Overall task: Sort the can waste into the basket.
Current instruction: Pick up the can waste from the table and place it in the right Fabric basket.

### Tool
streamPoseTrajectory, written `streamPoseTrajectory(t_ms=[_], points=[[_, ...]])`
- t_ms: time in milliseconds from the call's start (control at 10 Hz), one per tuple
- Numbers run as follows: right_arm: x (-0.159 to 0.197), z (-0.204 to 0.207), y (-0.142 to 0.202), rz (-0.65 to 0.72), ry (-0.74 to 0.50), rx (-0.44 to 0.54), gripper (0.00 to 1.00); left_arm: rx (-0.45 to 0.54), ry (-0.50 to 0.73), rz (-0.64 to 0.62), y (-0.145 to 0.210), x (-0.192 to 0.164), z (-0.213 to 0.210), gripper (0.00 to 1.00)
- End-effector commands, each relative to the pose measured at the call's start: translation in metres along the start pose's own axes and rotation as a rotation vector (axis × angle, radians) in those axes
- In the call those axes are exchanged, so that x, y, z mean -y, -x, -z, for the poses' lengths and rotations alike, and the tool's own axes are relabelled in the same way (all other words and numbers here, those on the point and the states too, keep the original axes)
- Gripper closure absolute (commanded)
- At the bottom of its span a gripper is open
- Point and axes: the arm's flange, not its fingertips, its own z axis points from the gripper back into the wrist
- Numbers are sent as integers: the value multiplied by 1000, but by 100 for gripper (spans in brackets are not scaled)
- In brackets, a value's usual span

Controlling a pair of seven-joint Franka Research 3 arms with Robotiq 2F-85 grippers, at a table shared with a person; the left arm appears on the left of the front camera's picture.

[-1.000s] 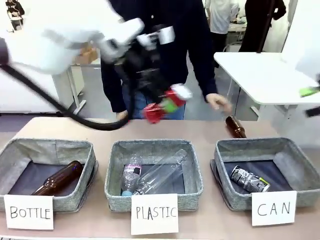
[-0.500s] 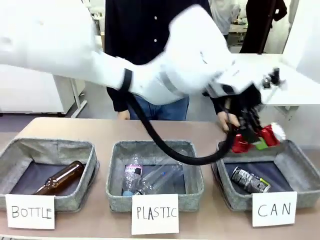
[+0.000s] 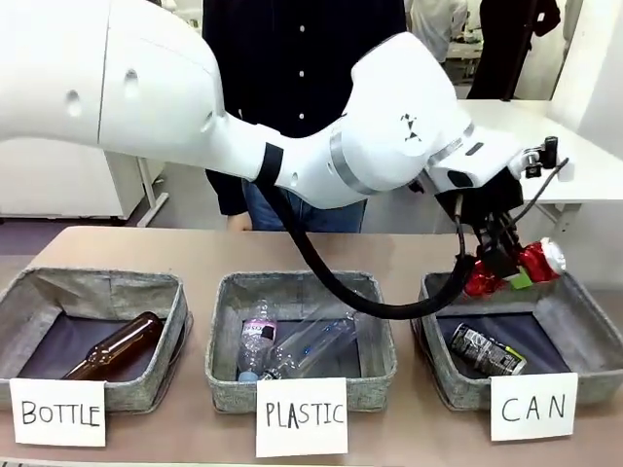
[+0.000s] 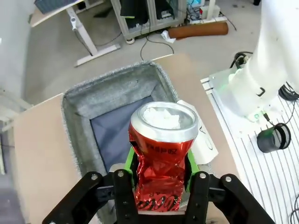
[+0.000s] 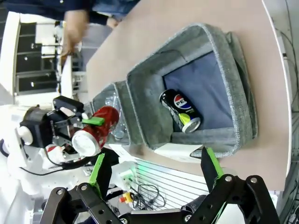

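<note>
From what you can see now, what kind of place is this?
Probably a robotics lab set up for waste sorting: a white robot arm holds a red can over a basket with a handwritten CAN card, office desks behind.

Surface (image 3: pixel 204 255): light brown. Directly on it, one row of three grey fabric baskets: "BOTTLE" basket (image 3: pixel 146 389) at left, "PLASTIC" basket (image 3: pixel 226 379) in middle, "CAN" basket (image 3: pixel 458 384) at right, each fronted by a white card.

The red can (image 4: pixel 163 154) is shiny crumpled metal with a bright silver end, the dark can (image 3: pixel 486 350) glossy too. The basket (image 4: pixel 103 95) is rough grey felt-like cloth, smooth dark lining inside. Matt tan surface (image 3: pixel 292 255), paper card (image 3: pixel 533 406).
</note>
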Motion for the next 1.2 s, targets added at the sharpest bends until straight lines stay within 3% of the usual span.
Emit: streamPoseTrajectory(t_ms=[0, 100, 200, 300, 800, 1100], points=[[0, -3, -1, 8, 2, 5, 0, 15, -3, 5, 13, -4, 20, 56], [0, -3, -1, 8, 2, 5, 0, 15, 18, 12, 13, -4, 20, 56], [0, -3, -1, 8, 2, 5, 0, 18, 13, 24, 12, -6, 16, 7], [0, -3, -1, 8, 2, 5, 0, 23, 15, 26, 10, -9, 10, 0], [0, -3, -1, 8, 2, 5, 0, 12, -15, 13, 8, -19, -5, 0], [-29, 7, 0, -66, -16, -3, 0, -64, 14, -205, 34, -10, -64, 0]])
